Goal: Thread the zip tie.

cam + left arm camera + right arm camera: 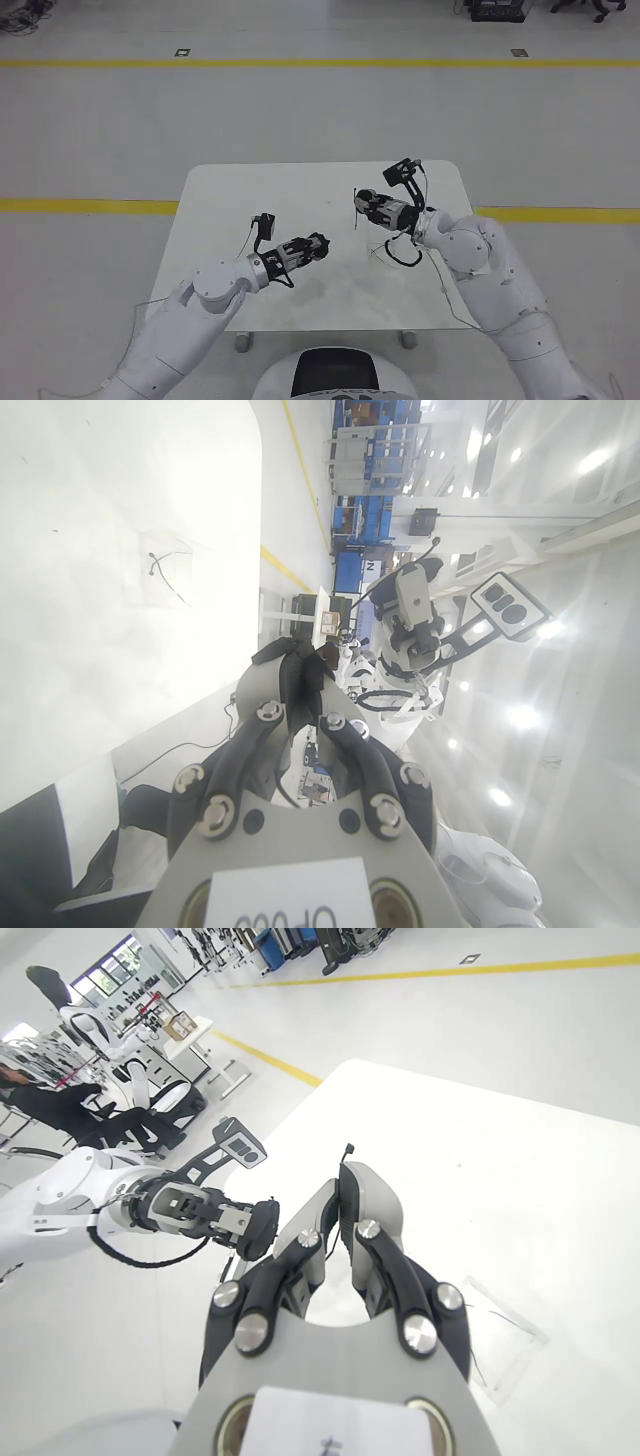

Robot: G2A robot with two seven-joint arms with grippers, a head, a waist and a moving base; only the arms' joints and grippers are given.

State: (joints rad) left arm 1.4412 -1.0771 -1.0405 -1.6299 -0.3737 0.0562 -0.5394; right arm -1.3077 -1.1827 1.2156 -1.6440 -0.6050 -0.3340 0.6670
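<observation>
A thin black zip tie [355, 213] stands upright over the middle of the white table [250, 200], with my right gripper [362, 201] shut on it. In the right wrist view its strap [339, 1224] runs between the pads of the right gripper [340, 1180], and its small head [348, 1148] pokes out past the fingertips. My left gripper [321, 244] hovers a short way to the left of the tie, pointing toward it, apart from it. Its black pads [300, 660] are pressed together, with nothing visible between them. The right wrist view shows the left gripper [261, 1228] from the side.
A shallow clear tray [520, 1330] with a few loose black ties [500, 1316] lies on the table behind the right gripper; the same ties [167, 575] appear in the left wrist view. A black cable loop [400, 256] hangs under the right wrist.
</observation>
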